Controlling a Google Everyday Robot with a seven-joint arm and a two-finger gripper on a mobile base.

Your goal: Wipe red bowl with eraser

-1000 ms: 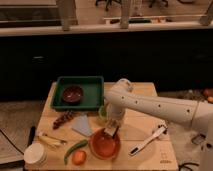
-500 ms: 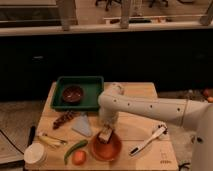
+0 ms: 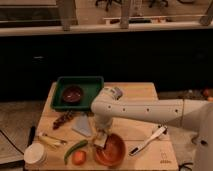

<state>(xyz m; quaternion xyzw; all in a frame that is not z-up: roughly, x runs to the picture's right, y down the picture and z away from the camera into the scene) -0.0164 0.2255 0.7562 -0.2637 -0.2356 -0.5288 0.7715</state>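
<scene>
The red bowl (image 3: 112,151) sits at the front of the wooden table (image 3: 140,95). It is wide and orange-red, with a lighter inside. My gripper (image 3: 101,138) points down at the bowl's left rim, at the end of the white arm (image 3: 145,109) that reaches in from the right. It is shut on the eraser (image 3: 99,142), a small tan block with a pale face. The eraser rests against the bowl's upper left edge. The arm's wrist hides part of the gripper.
A green tray (image 3: 95,85) at the back left holds a small maroon bowl (image 3: 72,93). A grey-blue cloth (image 3: 82,126), a green pepper (image 3: 75,148), an orange fruit (image 3: 78,157), a white cup (image 3: 35,154) and a brown item (image 3: 65,119) lie to the left. A white brush (image 3: 148,141) lies to the right.
The arm has swung left. The gripper with the eraser has moved from the bowl's back rim to its left rim.
</scene>
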